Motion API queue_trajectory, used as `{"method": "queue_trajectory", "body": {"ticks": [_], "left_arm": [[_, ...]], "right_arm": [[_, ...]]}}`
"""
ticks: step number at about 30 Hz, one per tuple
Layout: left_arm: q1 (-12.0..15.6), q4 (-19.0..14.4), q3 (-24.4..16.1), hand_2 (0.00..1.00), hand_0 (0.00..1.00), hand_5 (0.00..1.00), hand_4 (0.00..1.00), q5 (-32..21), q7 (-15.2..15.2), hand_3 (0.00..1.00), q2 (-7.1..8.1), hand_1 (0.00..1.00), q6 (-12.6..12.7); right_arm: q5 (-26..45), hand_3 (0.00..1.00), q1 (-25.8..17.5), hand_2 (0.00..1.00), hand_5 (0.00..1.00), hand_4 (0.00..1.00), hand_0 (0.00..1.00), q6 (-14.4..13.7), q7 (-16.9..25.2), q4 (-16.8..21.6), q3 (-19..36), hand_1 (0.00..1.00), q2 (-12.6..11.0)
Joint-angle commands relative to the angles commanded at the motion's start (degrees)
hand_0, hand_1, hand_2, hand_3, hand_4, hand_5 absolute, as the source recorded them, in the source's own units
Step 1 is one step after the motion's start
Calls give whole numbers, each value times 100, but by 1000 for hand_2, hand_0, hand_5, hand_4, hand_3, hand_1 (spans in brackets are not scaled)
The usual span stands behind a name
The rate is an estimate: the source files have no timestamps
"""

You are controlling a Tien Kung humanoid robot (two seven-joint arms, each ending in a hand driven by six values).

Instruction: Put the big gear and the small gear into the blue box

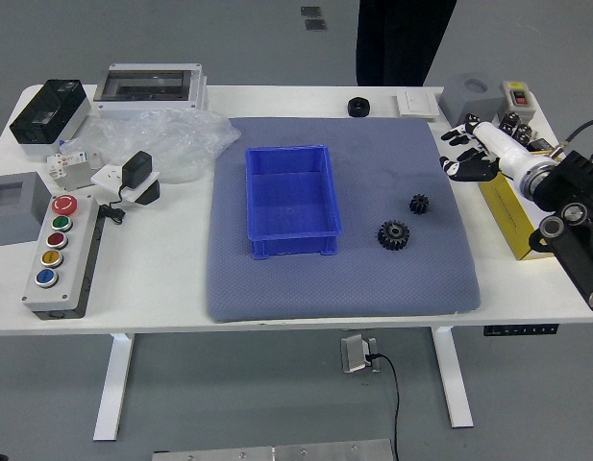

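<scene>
While the right robot hand (456,154) hangs open, both gears lie outside the blue box (291,197)

As the view runs from left to right, the white worktop (171,274) first carries a grey container (15,213), with a black box (48,110) in the corner beyond it. Near the front stands a button panel (75,252) with five round buttons in a row: red, green, dark red, yellow and blue. Beside these sit a white-and-black device (135,176), crumpled clear plastic (185,134) and, at the far edge, a grey-framed unit (150,84).

The blue-grey mat (277,293) comes next, with the blue box upright on its left half. Beyond the mat's far edge lies a black ring (358,107), and dark trouser legs (402,43) show past the worktop there. The big gear (393,234) is flat on the mat, to the right of the blue box; the small gear (419,204) lies near it, farther right and a little farther back.

Reaching in from the right, the right robot hand is over the mat's right edge, its fingers loosely spread and pointing left, with nothing in its grasp. Around it are a grey bin (472,99) on the far side and a yellow box (510,219) below the wrist.
</scene>
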Motion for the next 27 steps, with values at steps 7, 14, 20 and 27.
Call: {"method": "queue_trajectory", "body": {"ticks": [7, 14, 20, 27], "left_arm": [[-16, 0, 3, 779, 824, 379, 659, 15, 8, 753, 3, 784, -9], [-35, 0, 8, 779, 824, 379, 659, 40, 15, 751, 6, 784, -19], [-43, 0, 3, 779, 824, 378, 658, 65, 20, 751, 10, 784, -22], [-60, 0, 8, 779, 824, 379, 659, 62, 18, 751, 10, 784, -22]], "right_arm": [[-1208, 818, 263, 801, 148, 518, 684, 204, -105, -130, -565, 650, 137], [-2205, 822, 467, 804, 115, 510, 682, 287, -96, -292, -1105, 648, 230], [-2212, 822, 543, 805, 109, 514, 683, 330, -76, -411, -1454, 651, 262], [-2212, 841, 588, 813, 115, 525, 687, 351, -71, -572, -1679, 658, 308]]}}
